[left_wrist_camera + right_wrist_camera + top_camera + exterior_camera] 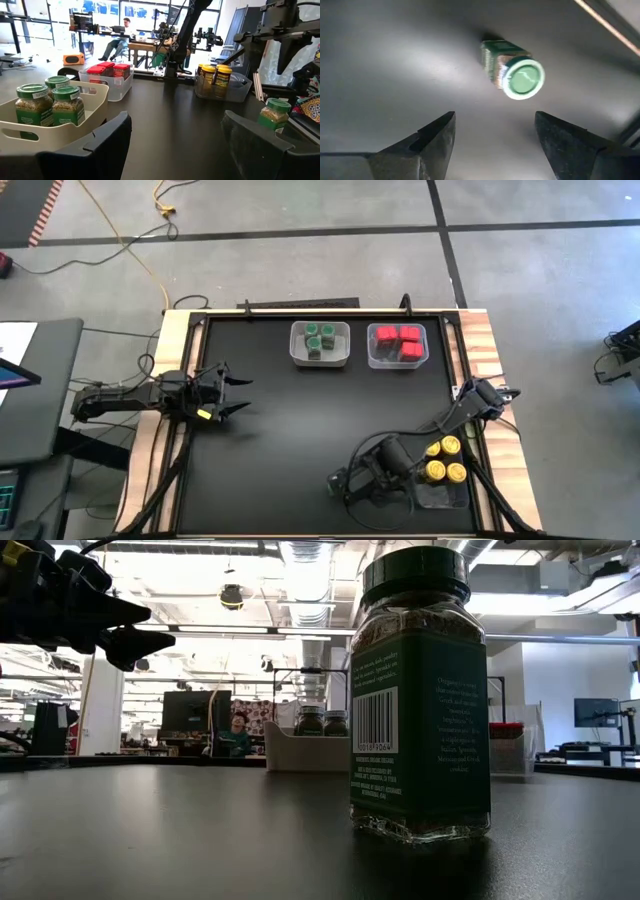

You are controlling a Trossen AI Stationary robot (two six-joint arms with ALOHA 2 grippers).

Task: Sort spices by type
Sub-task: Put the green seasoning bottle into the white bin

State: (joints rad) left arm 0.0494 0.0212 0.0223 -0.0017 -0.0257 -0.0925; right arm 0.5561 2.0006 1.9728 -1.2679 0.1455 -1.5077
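Black-topped counter point(300, 430) with pale wooden side rails. At twelve o'clock on it, a cream plastic bin point(320, 344) holds three round green-lidded glass spice jars point(320, 339); just beside it toward one o'clock, a clear plastic bin point(396, 346) holds the red boxy spice containers point(398, 341). At about five o'clock, near the right rail, a clear shallow tray point(445, 480) carries four round yellow-lidded spice jars point(445, 460). One more green-lidded jar with a dark green label point(420, 695) stands upright on the bare counter, alone, at about six o'clock, very close to the low camera. Right gripper point(345, 478) is out over that near edge, pointing down; in its wrist view the lone jar's green lid point(522, 78) sits beyond the fingertips, the jaws apart and empty, nothing between them. Left gripper point(238, 394) hangs at nine o'clock above the counter's left side, jaws apart and empty, pointing toward the middle. In the room beyond the counter, a person sits at a desk point(120, 35).
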